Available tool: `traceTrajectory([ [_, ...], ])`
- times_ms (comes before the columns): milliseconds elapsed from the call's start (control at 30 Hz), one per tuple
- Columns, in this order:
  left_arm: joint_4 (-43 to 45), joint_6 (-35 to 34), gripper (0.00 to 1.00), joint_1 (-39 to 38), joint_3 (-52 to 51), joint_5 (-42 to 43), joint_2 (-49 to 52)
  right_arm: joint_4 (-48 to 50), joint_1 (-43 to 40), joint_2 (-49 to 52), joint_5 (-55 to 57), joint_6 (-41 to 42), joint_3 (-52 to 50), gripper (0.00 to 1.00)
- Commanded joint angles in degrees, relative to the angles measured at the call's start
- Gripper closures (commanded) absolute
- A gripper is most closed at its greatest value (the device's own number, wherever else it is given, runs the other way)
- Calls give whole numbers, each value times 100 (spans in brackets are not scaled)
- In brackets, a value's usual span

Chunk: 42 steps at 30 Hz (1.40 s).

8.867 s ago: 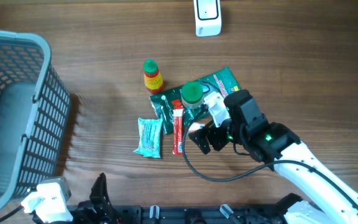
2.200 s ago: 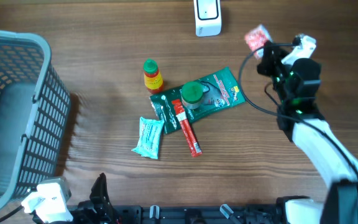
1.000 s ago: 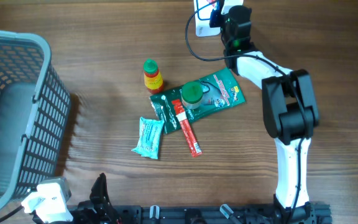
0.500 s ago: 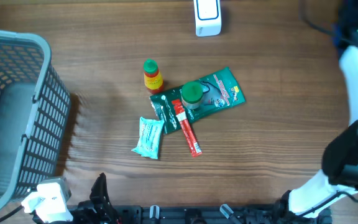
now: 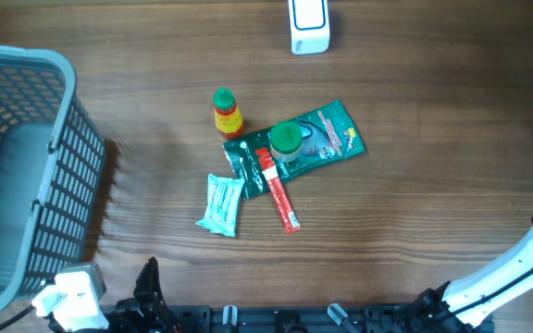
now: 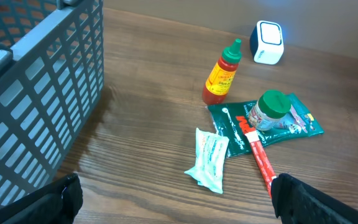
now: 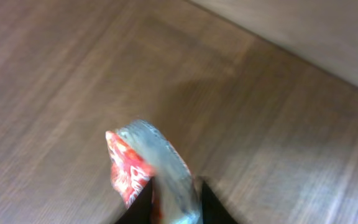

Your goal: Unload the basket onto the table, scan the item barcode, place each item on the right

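Observation:
My right gripper [image 7: 178, 202] is opening to let go of a red and silver packet [image 7: 146, 168]. The packet stands up between the two dark fingers over bare wooden table, and the picture is blurred. In the overhead view this gripper is out of frame; only a stretch of the right arm [image 5: 516, 268] shows at the lower right. The white scanner [image 5: 309, 26] stands at the far edge of the table and also shows in the left wrist view [image 6: 267, 42]. My left gripper [image 6: 179, 202] is open near the table's front, with nothing between its fingers.
A pile lies mid-table: a sauce bottle [image 5: 227, 113], a green pouch [image 5: 331, 137] with a green-lidded jar [image 5: 286, 141] on it, a red stick pack [image 5: 280, 199] and a teal packet [image 5: 221, 203]. A grey mesh basket [image 5: 63, 166] fills the left side.
The right arm has swung from the scanner off to the right, leaving the overhead view, with the packet between its fingers. The left arm has not moved; in the pile, the red stick pack has swung aslant and the teal packet has shifted a little.

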Motion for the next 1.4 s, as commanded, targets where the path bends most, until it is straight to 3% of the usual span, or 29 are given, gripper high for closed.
traceTrajectory([
  [0, 13, 9, 0, 37, -22, 48, -15, 76, 48, -199, -1130, 76, -2, 22],
  [33, 13, 9, 0, 37, -22, 48, -15, 85, 55, -310, -1443, 122, -2, 0],
  [333, 13, 9, 0, 37, -22, 48, -15, -391, 310, -1766, -5241, 2863, -2, 0],
  [433, 13, 9, 0, 37, -22, 48, -15, -1156, 780, -2022, -5635, 3060, -2, 0],
  [600, 13, 9, 0, 37, -22, 48, -15, -2474, 2015, -2114, -5265, 3209, -2, 0],
  [733, 13, 9, 0, 37, -22, 48, -15, -3381, 3289, -2114, -4236, 4273, -2, 0],
  [867, 13, 9, 0, 37, -22, 48, -15, -3606, 4457, -2111, -3974, 5574, -2, 0],
  [933, 13, 9, 0, 37, -22, 48, -15, -3539, 4903, -2103, -3939, 5685, -2, 0],
  [1000, 13, 9, 0, 37, -22, 48, -15, -3755, 5320, -2100, -3322, 5696, -7, 0],
  [1100, 13, 9, 0, 37, -22, 48, -15, -4417, 5897, -2092, -2492, 6891, -9, 0],
  [1367, 13, 9, 0, 37, -22, 48, -15, -4089, 7145, -2015, -1617, 7742, -9, 0],
])
